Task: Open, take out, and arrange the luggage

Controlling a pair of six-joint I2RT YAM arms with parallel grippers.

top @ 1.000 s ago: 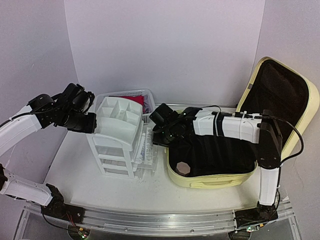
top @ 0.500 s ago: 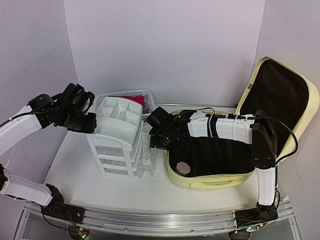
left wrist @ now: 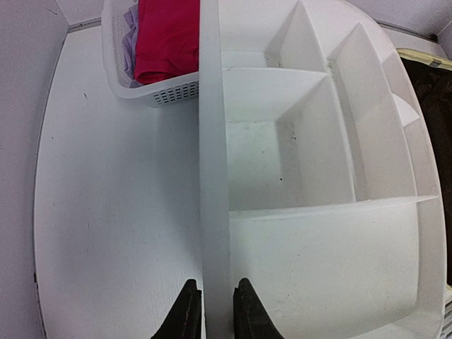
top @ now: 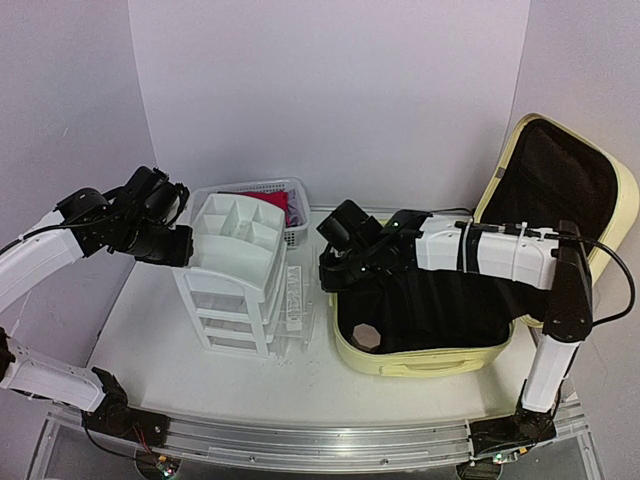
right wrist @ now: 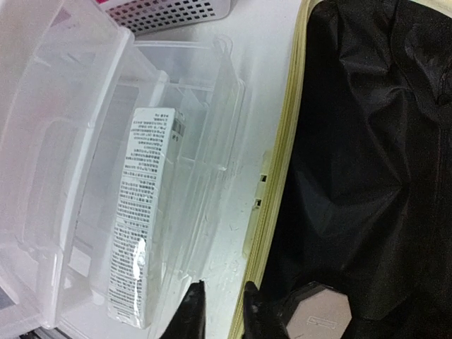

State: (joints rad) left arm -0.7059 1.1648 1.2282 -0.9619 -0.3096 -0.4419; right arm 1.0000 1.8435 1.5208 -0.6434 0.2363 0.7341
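The luggage [top: 420, 362], a pale yellow suitcase, lies open at the right with its lid [top: 560, 190] upright and its black lining showing [right wrist: 367, 141]. A pinkish-beige-topped octagonal object [right wrist: 321, 314] sits in its near left corner. My right gripper [right wrist: 222, 311] hovers over the gap between the suitcase's left rim [right wrist: 279, 176] and a pulled-out clear drawer. Its jaws are slightly apart and hold nothing. It also shows in the top view [top: 328, 272]. My left gripper [left wrist: 215, 314] is shut on the left wall of the white drawer organizer [left wrist: 296, 162].
A white printed box [right wrist: 141, 212] lies in the clear drawer [top: 295, 300] that sticks out of the organizer's right side. A white mesh basket [left wrist: 166, 88] holding red cloth stands behind the organizer. Purple walls close in the back and sides.
My right gripper went left over the clear drawer, then drew back right to the suitcase's left rim. The white box now lies uncovered in the drawer. The left arm has not moved.
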